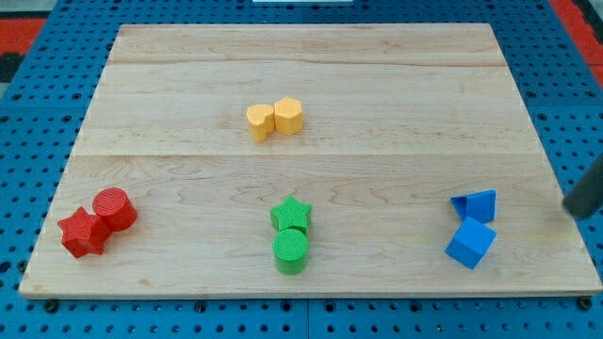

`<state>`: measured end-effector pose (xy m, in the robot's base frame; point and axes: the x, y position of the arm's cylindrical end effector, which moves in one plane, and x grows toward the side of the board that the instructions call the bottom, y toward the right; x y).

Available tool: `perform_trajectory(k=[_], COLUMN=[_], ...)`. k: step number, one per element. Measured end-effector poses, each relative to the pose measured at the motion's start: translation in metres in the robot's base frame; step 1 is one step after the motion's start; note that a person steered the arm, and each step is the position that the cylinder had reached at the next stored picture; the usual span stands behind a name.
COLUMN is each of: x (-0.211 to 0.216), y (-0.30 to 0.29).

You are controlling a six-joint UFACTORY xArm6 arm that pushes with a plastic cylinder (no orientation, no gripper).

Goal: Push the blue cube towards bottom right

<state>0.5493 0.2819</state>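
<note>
Blue cube [469, 243] sits near the board's bottom right corner, touching a blue triangular block [476, 203] just above it. My tip [568, 209] is at the view's right edge, right of both blocks, touching neither; a bare rod, no fingers to open or close. Best approach: circle to the cube's upper left, avoiding the triangle, then push diagonally, slowly. Board edge [311, 294] close.
</note>
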Motion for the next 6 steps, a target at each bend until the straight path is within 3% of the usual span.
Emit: perform_trajectory(k=[2, 3, 4, 5, 6], x=[0.039, 0.061, 0.062, 0.031, 0.031], y=[-0.105, -0.12, -0.189, -0.204, -0.12])
